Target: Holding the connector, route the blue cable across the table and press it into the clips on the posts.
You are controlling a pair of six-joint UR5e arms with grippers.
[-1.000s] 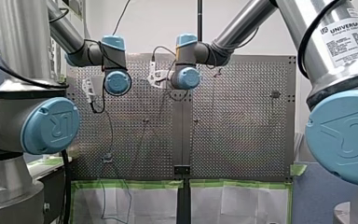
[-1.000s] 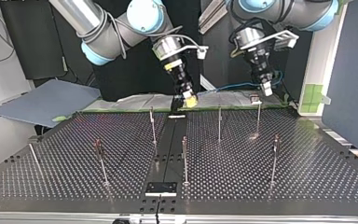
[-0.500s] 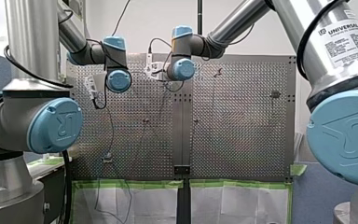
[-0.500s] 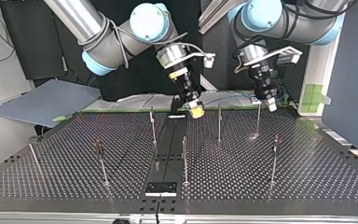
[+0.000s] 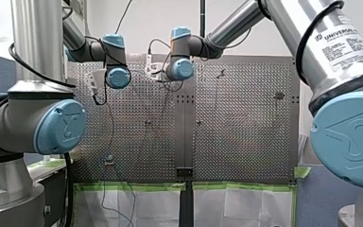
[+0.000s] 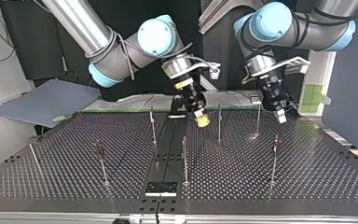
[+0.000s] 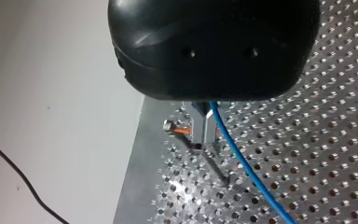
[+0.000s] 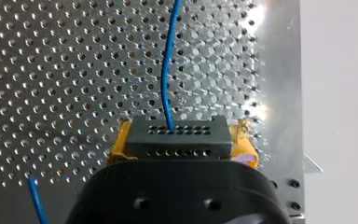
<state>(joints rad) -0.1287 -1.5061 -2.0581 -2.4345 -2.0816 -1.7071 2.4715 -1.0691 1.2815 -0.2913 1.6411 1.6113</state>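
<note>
My right end effector (image 6: 201, 120) hung low over the surface (image 6: 307, 182), near the edge on the arms' side and close to the middle of that edge. Its yellow pads (image 8: 242, 135) were squeezed on a dark grey connector (image 8: 179, 135) with rows of little holes. The blue cable (image 8: 168, 70) came out of the front of the connector and ran straight ahead over the holes of the surface. In the top view a thin post (image 6: 219, 123) stood just beside this end effector.

My left end effector (image 6: 279, 114) was black and hung near the same edge, closer to the corner at the top view's right. Another post (image 6: 258, 116) stood just beside it. In the left wrist view its two metal fingers (image 7: 196, 128) were pinched close together on the blue cable, which ran away from them over the holes of the surface. A small orange piece (image 7: 182, 131) with a metal end sat right beside the fingers. More posts (image 6: 184, 156) stood apart across the surface, well away from both end effectors
</note>
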